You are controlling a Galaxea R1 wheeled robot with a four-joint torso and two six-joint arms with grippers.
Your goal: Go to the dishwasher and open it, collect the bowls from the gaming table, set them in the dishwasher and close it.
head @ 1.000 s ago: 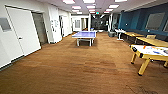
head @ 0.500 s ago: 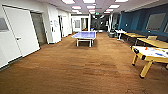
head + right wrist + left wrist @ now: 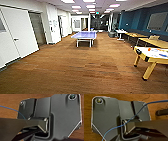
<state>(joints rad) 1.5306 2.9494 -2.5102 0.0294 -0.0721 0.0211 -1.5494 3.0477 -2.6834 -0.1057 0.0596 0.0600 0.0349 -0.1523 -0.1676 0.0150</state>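
The dishwasher is out of view. At the right edge of the head view stands a yellow-legged game table (image 3: 151,56) with a pale top and a few small coloured things on it; I cannot tell whether any are bowls. No green field or rods can be made out on it. Both wrist views look down past my own dark plates (image 3: 106,119) (image 3: 65,116) at the wooden floor (image 3: 87,135), and nothing held can be made out in them.
A blue table-tennis table (image 3: 85,35) stands mid-hall ahead. White doors (image 3: 18,35) and a dark doorway (image 3: 37,28) line the left wall. Yellow desks (image 3: 150,42) run along the blue right wall. Wide wooden floor (image 3: 75,67) lies between me and them.
The whole head view has shifted slightly, so the camera has moved a little forward. Nothing in the hall itself has moved.
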